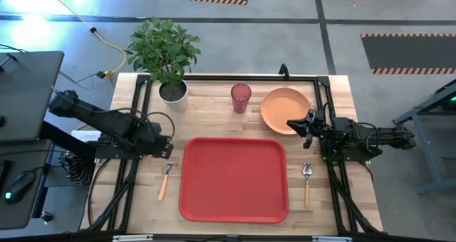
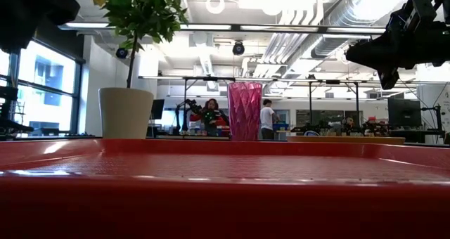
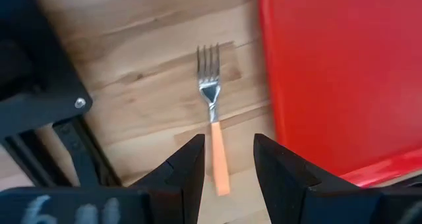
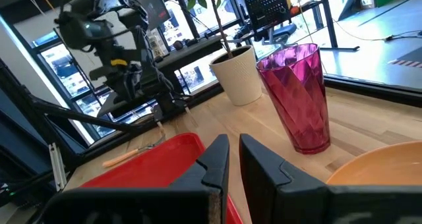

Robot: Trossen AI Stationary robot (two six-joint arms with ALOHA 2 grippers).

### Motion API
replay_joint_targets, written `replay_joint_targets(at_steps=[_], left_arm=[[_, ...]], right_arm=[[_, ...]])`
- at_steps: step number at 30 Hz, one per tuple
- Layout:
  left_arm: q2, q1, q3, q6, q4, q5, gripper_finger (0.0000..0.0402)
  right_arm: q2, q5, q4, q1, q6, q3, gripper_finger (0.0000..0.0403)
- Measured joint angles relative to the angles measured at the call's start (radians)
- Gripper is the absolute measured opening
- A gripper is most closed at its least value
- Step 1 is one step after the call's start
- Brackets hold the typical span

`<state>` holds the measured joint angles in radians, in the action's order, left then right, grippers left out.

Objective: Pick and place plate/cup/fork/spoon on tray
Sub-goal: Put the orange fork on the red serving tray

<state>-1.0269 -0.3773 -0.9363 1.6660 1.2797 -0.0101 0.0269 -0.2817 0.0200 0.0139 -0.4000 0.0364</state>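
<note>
The orange-handled fork (image 1: 165,179) lies on the wood left of the red tray (image 1: 234,178). My left gripper (image 1: 168,149) hovers open above it. In the left wrist view the fork's handle (image 3: 217,159) shows between the open fingers (image 3: 229,165), untouched. The orange plate (image 1: 285,109) lies flat at the far right. My right gripper (image 1: 296,124) is shut and empty, above the plate's near edge (image 4: 376,165). The pink cup (image 1: 241,97) stands upright left of the plate. The spoon (image 1: 307,181) lies right of the tray.
A potted plant in a white pot (image 1: 173,91) stands at the far left of the table, beside the cup. A black frame (image 1: 285,72) runs along the table's far edge. The low view shows people in the room behind (image 2: 267,119).
</note>
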Motion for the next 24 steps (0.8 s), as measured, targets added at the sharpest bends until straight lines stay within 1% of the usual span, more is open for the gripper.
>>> replay_joint_targets(at_steps=[3, 8, 11, 18, 24], left_arm=[[-0.034, -0.046, 0.002, 0.019, 0.0, -0.007, 0.0119], [-0.093, -0.121, 0.029, 0.122, -0.016, -0.011, 0.0119], [-0.131, -0.161, 0.043, 0.171, -0.052, -0.012, 0.0119], [-0.21, -0.216, 0.092, 0.265, -0.184, -0.013, 0.0119], [-0.282, -0.248, 0.1, 0.348, -0.197, -0.03, 0.0119]], right_arm=[[0.0, 0.0, 0.0, 0.0, 0.0, 0.0, 0.0028], [0.0, 0.0, 0.0, 0.0, 0.0, 0.0, 0.0028], [0.0, 0.0, 0.0, 0.0, 0.0, 0.0, 0.0028], [0.0, 0.0, 0.0, 0.0, 0.0, 0.0, 0.0028], [0.0, 0.0, 0.0, 0.0, 0.0, 0.0, 0.0028]])
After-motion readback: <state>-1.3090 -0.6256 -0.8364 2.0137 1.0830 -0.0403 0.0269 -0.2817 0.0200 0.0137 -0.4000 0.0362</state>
